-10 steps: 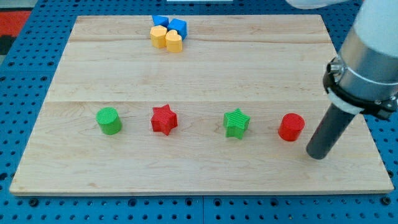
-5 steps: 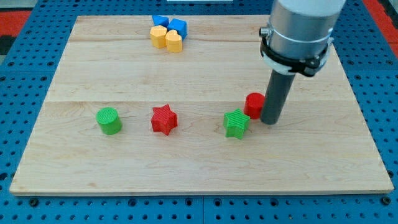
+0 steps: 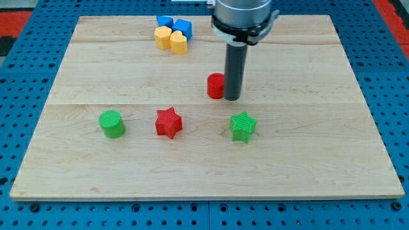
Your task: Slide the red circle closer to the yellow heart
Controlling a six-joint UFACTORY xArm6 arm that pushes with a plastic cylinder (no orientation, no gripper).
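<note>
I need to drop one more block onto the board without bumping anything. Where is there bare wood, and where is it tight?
Bare wood: the whole strip below the green cylinder, red star and green star; the view's right side beyond my tip; the left, under the top cluster. Crowded: the yellow heart with its yellow and blue neighbours, and the red circle against my tip.

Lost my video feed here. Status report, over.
My tip against red circle, on its right side. Yellow heart up-left, in cluster at board's top. Path between looks clear.
</note>
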